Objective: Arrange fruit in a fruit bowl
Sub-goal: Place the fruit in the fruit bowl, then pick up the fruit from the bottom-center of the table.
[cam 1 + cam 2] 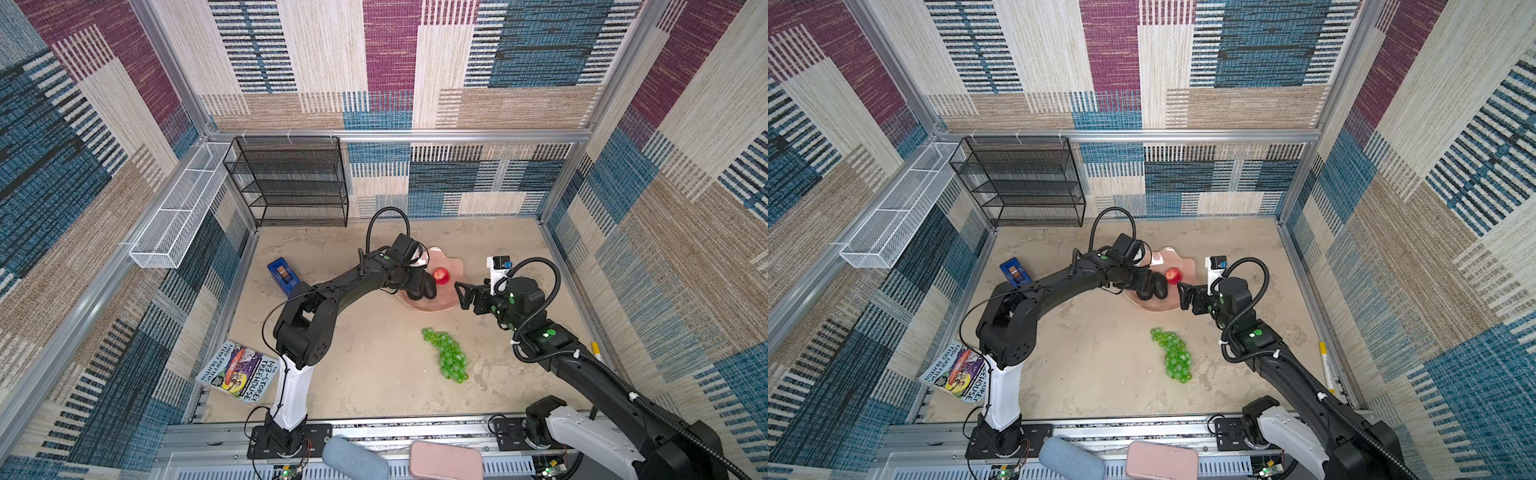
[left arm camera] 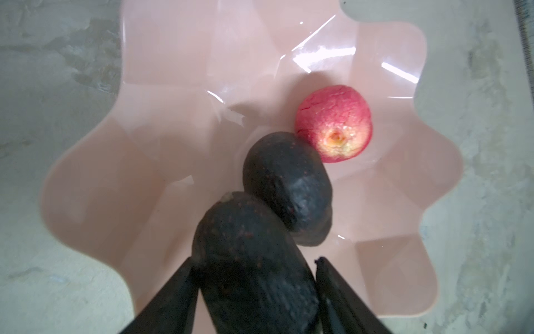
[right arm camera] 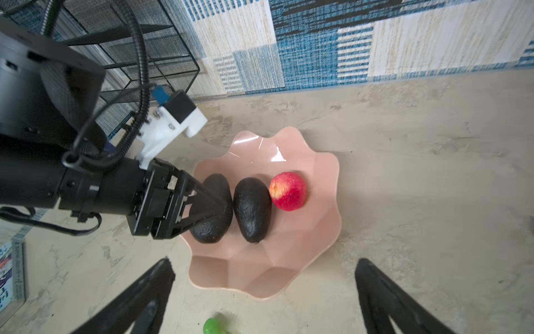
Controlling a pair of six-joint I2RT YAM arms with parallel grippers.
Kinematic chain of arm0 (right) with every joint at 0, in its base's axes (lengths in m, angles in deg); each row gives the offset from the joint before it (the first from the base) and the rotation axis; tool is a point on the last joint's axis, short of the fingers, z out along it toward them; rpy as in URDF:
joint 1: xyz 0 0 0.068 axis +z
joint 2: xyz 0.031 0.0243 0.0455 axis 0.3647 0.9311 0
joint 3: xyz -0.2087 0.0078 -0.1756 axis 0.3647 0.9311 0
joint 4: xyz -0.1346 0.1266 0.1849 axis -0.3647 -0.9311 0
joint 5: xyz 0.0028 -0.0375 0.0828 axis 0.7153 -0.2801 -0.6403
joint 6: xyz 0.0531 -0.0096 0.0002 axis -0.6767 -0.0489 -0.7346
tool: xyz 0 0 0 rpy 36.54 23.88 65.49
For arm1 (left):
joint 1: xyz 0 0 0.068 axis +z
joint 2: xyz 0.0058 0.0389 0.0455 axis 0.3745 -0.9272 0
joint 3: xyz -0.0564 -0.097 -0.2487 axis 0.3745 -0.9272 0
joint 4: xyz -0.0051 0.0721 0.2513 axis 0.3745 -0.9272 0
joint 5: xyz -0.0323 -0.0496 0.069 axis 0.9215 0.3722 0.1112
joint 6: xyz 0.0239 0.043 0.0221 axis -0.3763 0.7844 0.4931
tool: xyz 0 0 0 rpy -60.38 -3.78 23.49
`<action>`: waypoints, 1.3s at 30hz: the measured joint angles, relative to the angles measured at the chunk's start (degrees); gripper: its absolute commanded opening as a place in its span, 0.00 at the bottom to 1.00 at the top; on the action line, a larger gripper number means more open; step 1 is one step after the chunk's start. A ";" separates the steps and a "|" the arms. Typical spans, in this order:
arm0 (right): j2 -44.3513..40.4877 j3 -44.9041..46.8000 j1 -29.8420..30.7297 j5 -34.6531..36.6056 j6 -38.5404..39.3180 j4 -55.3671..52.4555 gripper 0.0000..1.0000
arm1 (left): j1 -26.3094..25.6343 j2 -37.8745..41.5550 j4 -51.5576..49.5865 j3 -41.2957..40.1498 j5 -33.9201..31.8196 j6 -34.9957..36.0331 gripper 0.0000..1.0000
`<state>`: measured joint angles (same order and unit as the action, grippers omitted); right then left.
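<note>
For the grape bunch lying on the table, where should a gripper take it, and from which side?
Grip the grapes across the thick middle, coming straight down from above. It lies flat on the table, long and narrow, so jaws set crosswise span it; the thin far end would probably slip. The open right gripper is nearer.

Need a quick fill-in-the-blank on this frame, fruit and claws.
The fruit bowl holds ___ avocados and the apple.
The ___ lie on the table, outside the bowl.
The right claw is ___, gripping nothing.
The left claw flanks the avocado farther from the ___.
Missing: two; grapes; open; apple.
</note>
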<state>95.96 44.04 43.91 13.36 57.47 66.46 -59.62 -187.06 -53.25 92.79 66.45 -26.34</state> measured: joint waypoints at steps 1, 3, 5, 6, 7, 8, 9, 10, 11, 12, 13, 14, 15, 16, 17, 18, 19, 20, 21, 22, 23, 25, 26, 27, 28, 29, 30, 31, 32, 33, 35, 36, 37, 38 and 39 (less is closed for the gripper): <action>-0.50 0.63 0.00 -0.90 -0.26 -0.31 1.00 | 0.00 0.50 0.07 -0.04 0.00 -0.15 0.76; -1.97 2.23 0.11 -2.75 -1.05 -1.03 1.00 | 0.07 1.88 0.90 -0.52 0.15 -0.31 0.78; -3.61 3.56 0.52 -4.26 -1.73 -2.08 1.00 | 0.11 3.43 1.46 -1.42 0.15 -0.48 0.78; -4.33 4.11 0.96 -4.96 -2.32 -2.40 1.00 | 0.11 4.39 1.68 -1.97 0.15 -0.52 0.79; -4.83 4.44 1.44 -5.38 -2.67 -2.75 1.00 | 0.11 5.18 1.81 -2.38 0.15 -0.55 0.79; -5.51 4.85 2.27 -5.84 -3.02 -3.30 1.00 | 0.15 6.29 2.12 -2.97 0.13 -0.57 0.79; -6.01 5.16 3.17 -6.21 -3.50 -3.82 1.00 | 0.24 7.48 2.80 -3.65 0.13 -0.63 0.79; -6.34 5.44 4.22 -6.32 -4.11 -4.22 1.00 | 0.31 8.59 3.32 -4.26 0.11 -0.72 0.80; -6.60 5.81 5.60 -6.36 -4.70 -4.63 0.99 | 0.39 10.19 4.11 -5.27 0.02 -0.72 0.80; -6.64 6.23 7.15 -6.36 -5.53 -5.09 0.99 | 0.48 11.89 5.09 -6.40 -0.37 -0.72 0.80; -6.62 6.62 8.50 -6.34 -6.21 -5.42 0.99 | 0.57 13.46 5.86 -7.54 -0.81 -0.72 0.80; -6.51 7.10 10.10 -6.25 -7.17 -5.99 0.99 | 0.74 15.43 6.64 -8.87 -1.57 -0.72 0.81; -6.23 7.45 11.50 -6.16 -8.04 -6.47 0.99 | 0.90 17.38 7.58 -10.25 -1.97 -0.70 0.81; -5.84 7.78 12.96 -5.46 -8.85 -6.80 0.99 | 1.11 19.21 8.59 -11.65 -2.80 -0.70 0.82; -5.35 8.09 14.45 -4.57 -9.81 -7.34 0.99 | 1.27 21.73 9.51 -13.55 -3.74 -0.68 0.82; -4.85 8.44 15.85 -3.54 -10.84 -7.96 0.98 | 1.57 23.87 10.36 -15.28 -4.66 -0.68 0.83; -4.42 8.74 16.96 -2.91 -11.74 -8.52 0.98 | 1.73 25.77 11.19 -16.83 -5.44 -0.66 0.83; -3.85 9.16 18.25 -1.90 -12.92 -9.03 0.98 | 1.99 28.06 12.04 -18.69 -6.62 -0.46 0.84; -3.32 9.57 19.52 -0.92 -14.01 -9.44 0.97 | 2.27 30.25 12.68 -20.44 -7.74 -0.46 0.84; -2.78 9.88 20.59 -0.07 -15.02 -9.94 0.97 | 2.38 32.17 13.22 -21.94 -8.83 -0.28 0.85; -2.05 10.10 21.84 1.18 -16.15 -10.49 0.97 | 2.60 34.58 13.97 -23.87 -10.10 -0.11 0.85; -0.48 10.27 24.15 3.08 -17.92 -11.30 0.97 | 2.84 38.60 14.64 -26.95 -12.50 0.35 0.87; 0.50 10.45 25.44 4.26 -18.84 -11.32 0.97 | 2.99 40.87 14.93 -28.61 -13.90 0.57 0.88; 1.42 10.60 26.45 4.28 -19.82 -11.41 0.97 | 3.02 43.04 15.21 -30.12 -15.28 0.66 0.89; 2.25 10.75 27.28 4.74 -20.50 -11.45 0.97 | 3.13 44.72 15.56 -31.34 -16.33 0.74 0.89; 3.34 10.91 28.24 5.49 -21.20 -11.43 0.97 | 3.32 46.51 15.93 -32.72 -17.27 0.76 0.89; 4.44 10.93 29.00 6.03 -21.84 -11.39 0.97 | 3.39 48.00 16.13 -33.83 -18.18 0.81 0.89; 5.68 10.93 29.57 6.67 -22.34 -11.13 0.97 | 3.52 49.62 16.17 -35.08 -19.21 0.85 0.90; 6.86 10.93 30.10 7.56 -22.88 -10.58 0.97 | 3.65 50.93 16.28 -36.13 -19.98 0.87 0.90; 7.85 10.91 30.49 8.22 -23.30 -9.86 0.97 | 3.74 51.98 16.26 -37.03 -20.79 0.87 0.90; 9.97 10.78 31.23 9.49 -23.71 -8.50 0.95 | 3.87 53.99 16.24 -38.80 -22.27 0.87 0.90; 10.78 10.64 31.50 10.08 -23.76 -8.09 0.95 | 3.96 54.66 16.24 -39.54 -22.69 0.83 0.90; 11.63 10.43 31.74 10.73 -23.93 -7.72 0.94 | 4.09 55.28 16.22 -40.26 -23.06 0.83 0.91; 12.37 10.25 31.93 11.39 -24.04 -7.43 0.92 | 4.13 55.76 16.17 -40.94 -23.69 0.74 0.91; 12.96 10.08 32.13 11.85 -24.13 -7.23 0.91 | 4.15 56.06 16.15 -41.38 -23.93 0.74 0.91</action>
<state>108.92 54.12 76.04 25.21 33.34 59.22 -55.47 -131.00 -37.10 51.42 42.52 -25.59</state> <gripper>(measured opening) 0.933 0.906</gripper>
